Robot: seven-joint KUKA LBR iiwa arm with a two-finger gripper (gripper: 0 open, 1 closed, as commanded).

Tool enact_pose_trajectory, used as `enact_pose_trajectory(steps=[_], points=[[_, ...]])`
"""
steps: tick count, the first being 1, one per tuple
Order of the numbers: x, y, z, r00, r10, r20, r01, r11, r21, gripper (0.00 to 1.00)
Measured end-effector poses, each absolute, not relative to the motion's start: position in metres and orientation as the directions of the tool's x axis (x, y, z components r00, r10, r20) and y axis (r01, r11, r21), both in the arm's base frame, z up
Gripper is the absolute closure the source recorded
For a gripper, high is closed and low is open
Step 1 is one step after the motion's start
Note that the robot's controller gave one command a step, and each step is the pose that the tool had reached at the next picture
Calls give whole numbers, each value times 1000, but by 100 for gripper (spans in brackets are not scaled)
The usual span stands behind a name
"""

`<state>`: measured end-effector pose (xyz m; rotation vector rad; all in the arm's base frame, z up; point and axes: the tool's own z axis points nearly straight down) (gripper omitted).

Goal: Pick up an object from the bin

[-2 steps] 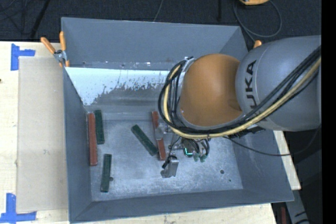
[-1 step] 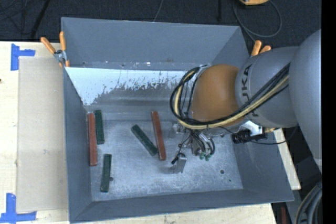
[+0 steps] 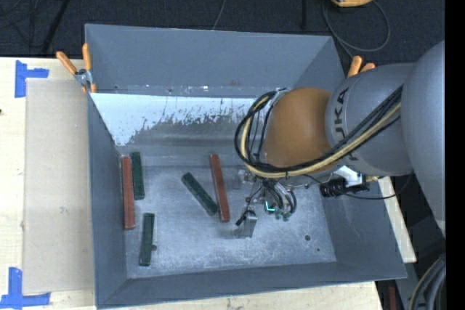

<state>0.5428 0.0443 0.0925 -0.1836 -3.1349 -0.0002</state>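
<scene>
Low over grey metal bin (image 3: pixel 182 76) floor, pointing down for top-down pinch. Jaws apart or together: cannot tell. Just left of jaws: long flat brown stick (image 3: pixel 219 186), likely target; dark green stick (image 3: pixel 200 193) further left.

You are seeing the gripper (image 3: pixel 247 223) hanging right of centre over the bin (image 3: pixel 203 254) floor, with the long middle bar (image 3: pixel 219 186) lying just beside it at its 10 o'clock and the slanted bar (image 3: pixel 200 194) lying just left of that. At 9 o'clock the long wall bar (image 3: pixel 128 192) and the short bar (image 3: pixel 136 176) are lying side by side near the left wall, and the lone short bar (image 3: pixel 147 239) is lying apart at 8 o'clock.
</scene>
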Motion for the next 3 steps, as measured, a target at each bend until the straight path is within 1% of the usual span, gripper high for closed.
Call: enact_pose_trajectory(steps=[1,2,3], points=[[543,44,93,-993,117,1,117,993,0,0],[560,120,77,-991,-133,-1,-133,991,2,0],[561,117,77,-992,-128,0,-128,992,1,100]])
